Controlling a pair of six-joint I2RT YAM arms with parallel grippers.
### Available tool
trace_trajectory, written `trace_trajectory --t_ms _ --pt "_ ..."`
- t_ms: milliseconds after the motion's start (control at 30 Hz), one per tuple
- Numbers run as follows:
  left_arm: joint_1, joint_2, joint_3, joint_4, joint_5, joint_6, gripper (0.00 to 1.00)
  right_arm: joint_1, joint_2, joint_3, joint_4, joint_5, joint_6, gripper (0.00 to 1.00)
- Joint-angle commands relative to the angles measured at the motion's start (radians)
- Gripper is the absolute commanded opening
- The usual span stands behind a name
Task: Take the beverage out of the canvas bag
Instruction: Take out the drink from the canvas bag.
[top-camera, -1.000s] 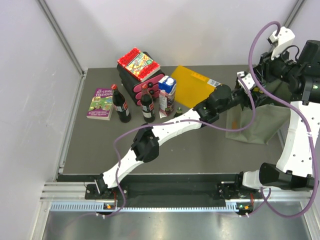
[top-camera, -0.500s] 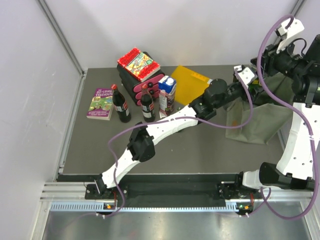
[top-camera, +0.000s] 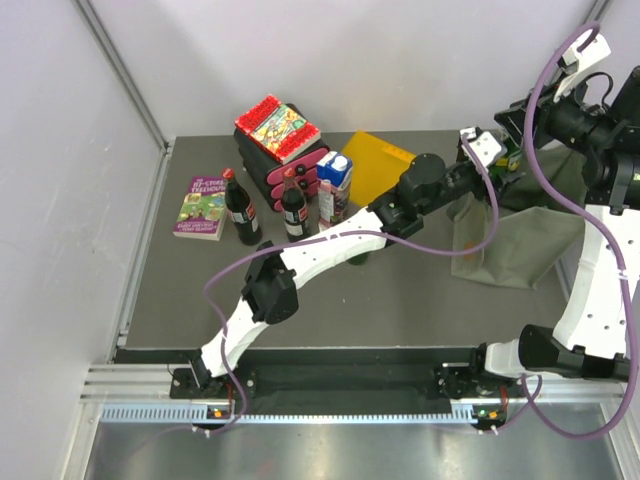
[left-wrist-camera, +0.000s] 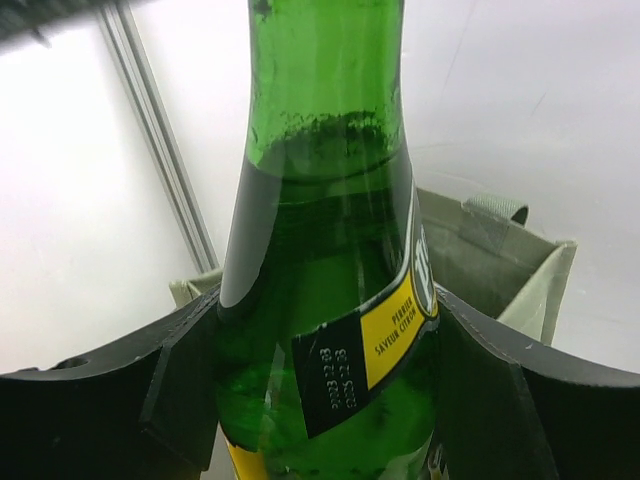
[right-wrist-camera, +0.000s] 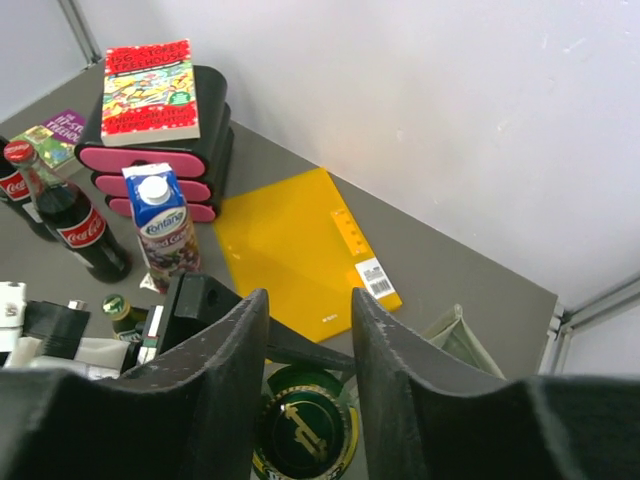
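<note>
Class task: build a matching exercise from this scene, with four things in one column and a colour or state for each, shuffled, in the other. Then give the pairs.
Things: 1 glass bottle; 2 folder; 3 canvas bag; 4 carton.
Descriptions: a olive-green, floppy; b green, held in the left gripper; c yellow-orange, lying flat; d blue top, white cap.
Pairs: 1-b, 2-c, 3-a, 4-d.

The dark grey table (top-camera: 400, 300) carries a cluster toward its back edge: a purple book (top-camera: 203, 206), one cola bottle (top-camera: 241, 210), a second cola bottle (top-camera: 293, 208), a black-and-pink drawer stack (top-camera: 272, 168), a juice carton (top-camera: 334, 185) and a flat yellow folder (top-camera: 380, 170). The olive canvas bag (top-camera: 510, 245) slumps on the right side, well apart from the bottles.
</note>
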Motion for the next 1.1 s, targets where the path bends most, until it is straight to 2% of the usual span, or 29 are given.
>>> trace_trajectory --t_ms 0,200,233,333,533,800,1067 --pt "0.006 -0.165 -0.028 0.161 -0.002 0.008 0.0 0.023 -0.013 -0.016 0.069 -0.032 0.027 0.42" --pt "0.006 -0.212 -0.102 0.181 -0.008 0.001 0.0 0.035 -0.013 -0.041 0.083 -0.046 0.05 0.52" --pt "0.006 -0.214 -0.105 0.182 -0.008 0.001 0.0 0.035 -0.013 -0.04 0.086 -0.049 0.054 0.58" --pt "0.009 -0.225 -0.113 0.19 -0.01 -0.009 0.0 0.035 -0.008 -0.027 0.106 -0.06 0.074 0.68" --pt "0.018 -0.261 -0.143 0.21 -0.01 -0.037 0.0 0.035 -0.004 0.022 0.141 -0.065 0.117 0.82" --pt "0.018 -0.324 -0.209 0.243 -0.005 -0.055 0.0 0.003 -0.017 0.029 0.255 -0.017 0.189 0.84" --pt "0.024 -0.484 -0.458 0.296 -0.008 -0.072 0.0 -0.104 -0.021 0.059 0.338 0.095 0.304 0.85"
